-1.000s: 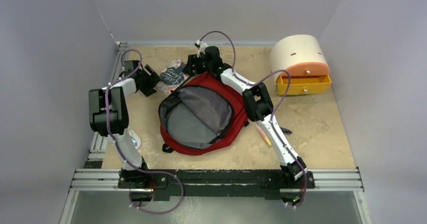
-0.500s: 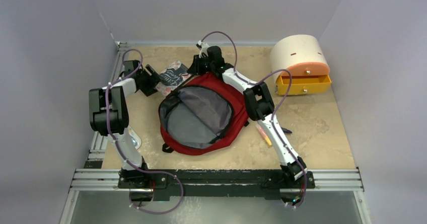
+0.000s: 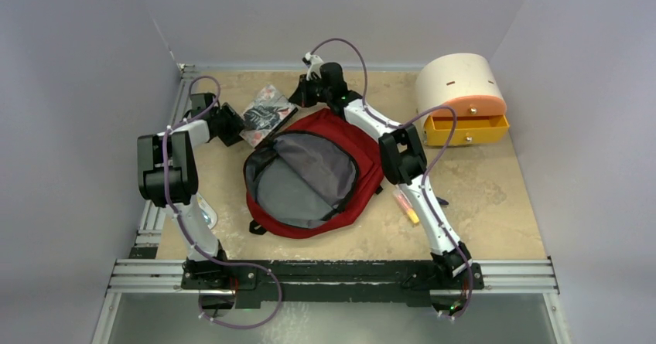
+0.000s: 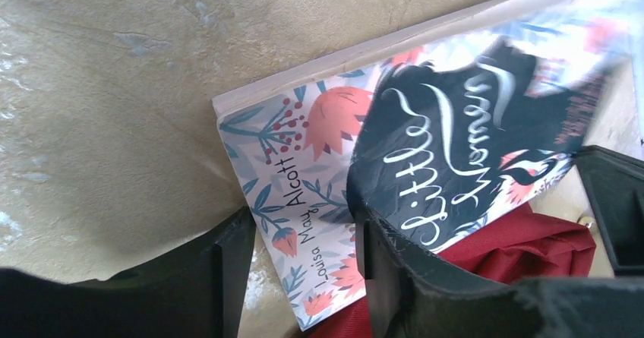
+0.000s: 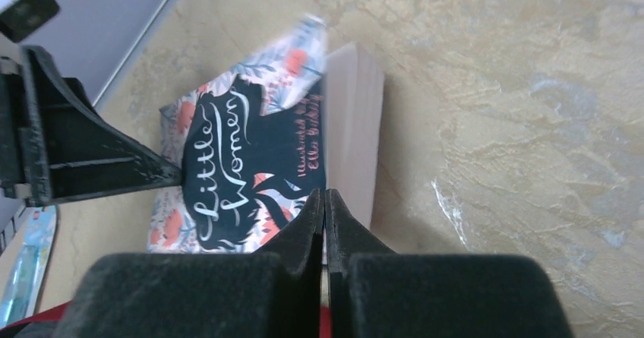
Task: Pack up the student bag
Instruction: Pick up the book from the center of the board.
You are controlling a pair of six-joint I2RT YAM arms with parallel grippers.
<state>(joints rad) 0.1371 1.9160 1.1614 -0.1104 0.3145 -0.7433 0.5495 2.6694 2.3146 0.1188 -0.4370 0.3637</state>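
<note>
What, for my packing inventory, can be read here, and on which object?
"Little Women": white script on the book's dark cover panel.
"Louisa May Alcott": along the same cover's floral edge.
Small lettering beside the title: too blurred to read.
No other text is legible.

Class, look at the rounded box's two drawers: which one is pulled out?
The lower, yellow drawer; it juts out past the orange drawer above, which is pushed in.

The student bag [image 3: 365,183] — dark red soft fabric with black zippers and black straps — lies flat on its back mid-table [image 3: 495,197], its main compartment unzipped and spread wide open, the grey lining facing up.
</note>
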